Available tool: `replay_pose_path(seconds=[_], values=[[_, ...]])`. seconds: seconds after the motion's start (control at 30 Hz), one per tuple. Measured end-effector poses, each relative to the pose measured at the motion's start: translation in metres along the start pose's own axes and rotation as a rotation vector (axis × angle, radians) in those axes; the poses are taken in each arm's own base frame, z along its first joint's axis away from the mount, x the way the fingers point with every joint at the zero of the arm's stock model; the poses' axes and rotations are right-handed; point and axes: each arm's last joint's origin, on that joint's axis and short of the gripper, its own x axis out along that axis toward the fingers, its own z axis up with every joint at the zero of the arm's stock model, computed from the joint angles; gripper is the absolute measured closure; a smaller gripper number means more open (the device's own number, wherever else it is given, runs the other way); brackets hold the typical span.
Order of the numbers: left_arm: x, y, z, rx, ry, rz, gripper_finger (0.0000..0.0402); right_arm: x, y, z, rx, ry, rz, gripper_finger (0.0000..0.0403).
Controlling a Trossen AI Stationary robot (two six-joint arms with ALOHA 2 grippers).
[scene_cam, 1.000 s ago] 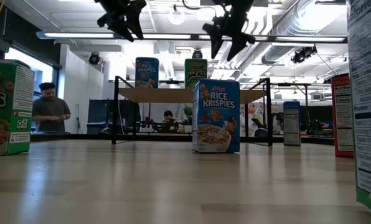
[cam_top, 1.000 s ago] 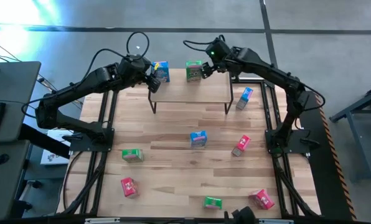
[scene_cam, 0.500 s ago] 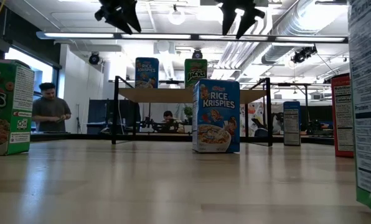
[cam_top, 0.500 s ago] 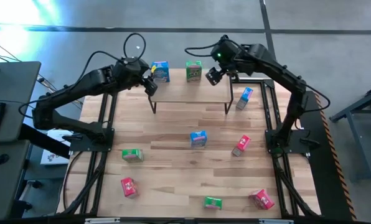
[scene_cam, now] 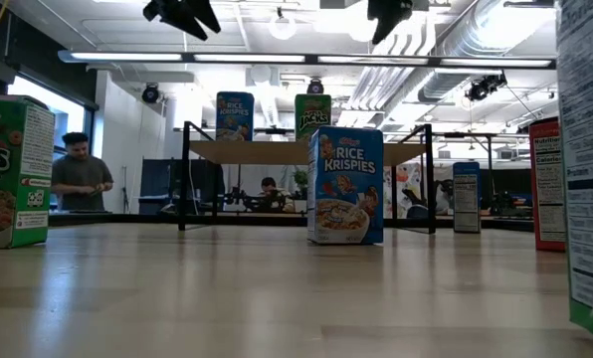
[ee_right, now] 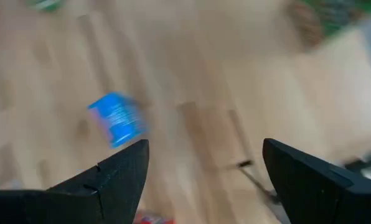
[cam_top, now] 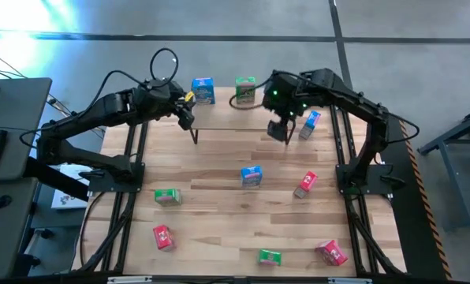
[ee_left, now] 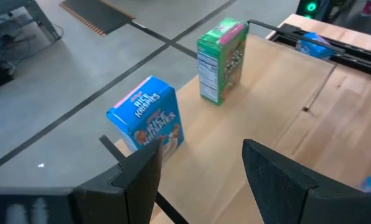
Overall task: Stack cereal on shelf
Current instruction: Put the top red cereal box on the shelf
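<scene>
**Both claws empty and open above the shelf**

The right claw point(cam_top: 280, 128) hung over the front right corner of the shelf point(cam_top: 227, 118), its fingers point(ee_right: 120, 174) set wide apart with nothing between them; the right wrist view, heavily smeared, showed a blue box point(ee_right: 116, 118) lying on the wooden worktop point(cam_top: 219, 205) well beyond those fingers. The left claw point(cam_top: 185, 117) hovered just off the shelf's left end, near the front left leg; its fingers point(ee_left: 139, 174) were partly open and likewise empty, pointing towards the two boxes on the shelf.

On the shelf stood a blue cereal box point(cam_top: 203, 90) at the back left and a green cereal box point(cam_top: 245, 90) just to its right, upright and apart from each other; in the low view both showed above the shelf top, the blue one point(scene_cam: 235, 115) left of the green point(scene_cam: 312, 116).

The other boxes were scattered on the worktop: a blue one point(cam_top: 309, 124) just off the shelf's right end; a blue one point(cam_top: 251, 176) near the middle; a red one point(cam_top: 306, 184) to its right; a green one point(cam_top: 166, 196) on the left; a red one point(cam_top: 163, 237) at the front left; a green one point(cam_top: 269, 256) at the front edge; a red one point(cam_top: 331, 252) at the front right.

A person point(scene_cam: 81, 174) stood in the room behind the worktop.
</scene>
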Motion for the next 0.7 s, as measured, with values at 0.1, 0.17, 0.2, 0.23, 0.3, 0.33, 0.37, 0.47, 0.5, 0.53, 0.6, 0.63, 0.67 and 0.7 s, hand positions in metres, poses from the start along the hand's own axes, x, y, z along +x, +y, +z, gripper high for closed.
replay_pose_path(seconds=[0.1,0.17,0.2,0.23,0.3,0.33,0.37,0.47,0.5,0.53,0.6,0.63,0.67,0.7], values=[[-0.004,-0.003,-0.001,-0.015,0.001,-0.016,0.0188,-0.002,0.010,-0.002,-0.059,0.000,0.058,0.0096],[-0.005,-0.006,-0.002,-0.021,0.004,-0.030,0.0188,-0.003,0.017,-0.003,-0.102,-0.001,0.078,0.0096],[-0.006,-0.007,-0.003,-0.024,0.007,-0.036,0.0188,-0.003,0.020,-0.004,-0.126,-0.003,0.083,0.0096],[-0.007,-0.009,-0.003,-0.029,0.011,-0.042,0.0188,-0.005,0.023,-0.004,-0.143,-0.006,0.086,0.0096],[-0.008,-0.011,-0.004,-0.039,0.014,-0.054,0.0188,-0.007,0.029,-0.006,-0.179,-0.010,0.095,0.0096],[-0.009,-0.013,-0.005,-0.045,0.014,-0.061,0.0188,-0.008,0.032,-0.007,-0.191,-0.012,0.099,0.0096],[-0.010,-0.014,-0.005,-0.051,0.014,-0.068,0.0188,-0.009,0.035,-0.008,-0.203,-0.016,0.104,0.0096],[-0.012,-0.019,-0.006,-0.087,0.014,-0.089,0.0188,-0.017,0.044,-0.014,-0.251,-0.033,0.121,0.0096],[-0.013,-0.020,-0.006,-0.103,0.015,-0.096,0.0188,-0.020,0.047,-0.016,-0.268,-0.041,0.127,0.0096],[-0.014,-0.022,-0.007,-0.119,0.015,-0.104,0.0188,-0.023,0.050,-0.018,-0.281,-0.048,0.133,0.0096],[-0.016,-0.025,-0.007,-0.154,0.017,-0.120,0.0188,-0.030,0.056,-0.023,-0.302,-0.065,0.145,0.0096],[-0.017,-0.027,-0.008,-0.173,0.019,-0.128,0.0188,-0.034,0.058,-0.027,-0.313,-0.071,0.151,0.0096],[-0.018,-0.029,-0.008,-0.191,0.020,-0.137,0.0188,-0.037,0.059,-0.032,-0.323,-0.071,0.155,0.0096],[-0.019,-0.031,-0.008,-0.208,0.022,-0.147,0.0188,-0.039,0.060,-0.037,-0.332,-0.069,0.150,0.0096]])
